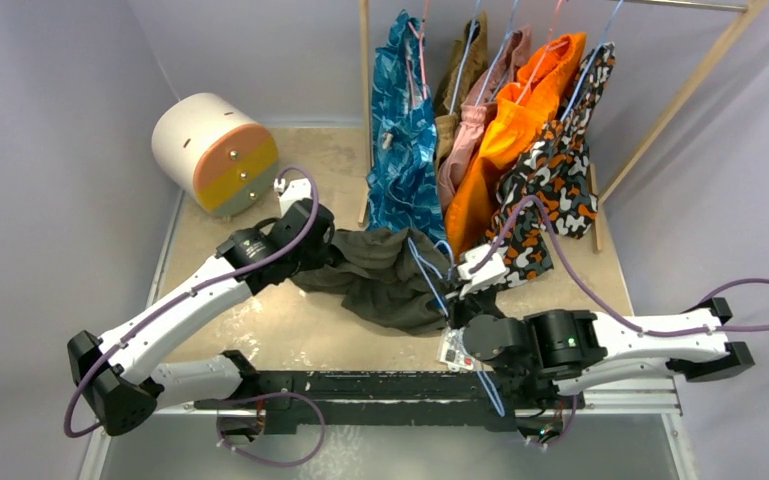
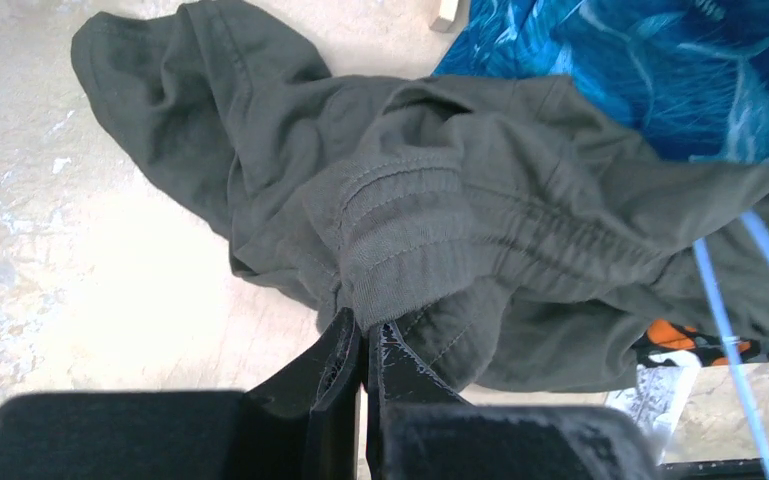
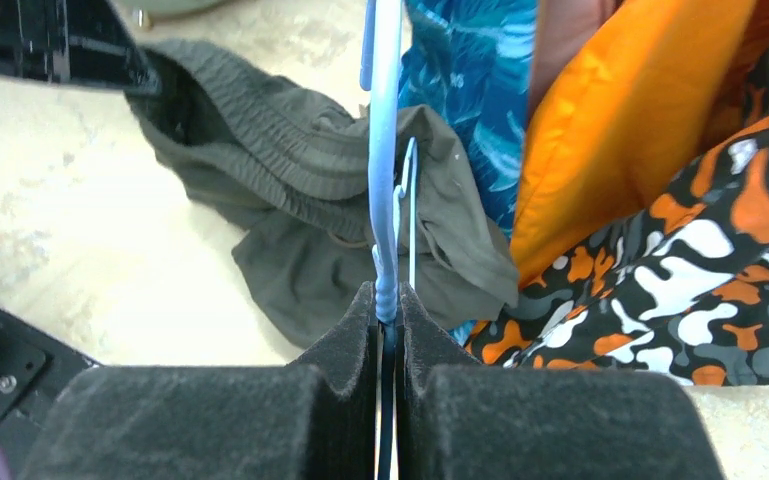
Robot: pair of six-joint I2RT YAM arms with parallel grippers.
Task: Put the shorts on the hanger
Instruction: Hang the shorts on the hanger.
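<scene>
The dark olive-green shorts [image 1: 380,275] lie crumpled on the table in the middle. My left gripper [image 1: 325,250] is shut on their waistband at their left end; in the left wrist view [image 2: 368,330] the ribbed waistband [image 2: 410,235] is pinched between the jaws. My right gripper [image 1: 457,318] is shut on the light-blue wire hanger [image 1: 428,272], whose wire lies across the right side of the shorts. In the right wrist view the twisted neck of the hanger [image 3: 384,180] rises from my closed jaws [image 3: 387,298] over the shorts [image 3: 290,190].
A wooden rack [image 1: 365,100] at the back holds blue patterned shorts [image 1: 400,130], tan-brown, pink, orange [image 1: 505,140] and camouflage [image 1: 555,180] garments on hangers. A white, orange and yellow cylinder [image 1: 215,150] lies at the back left. A small printed card [image 1: 457,350] lies near the front edge.
</scene>
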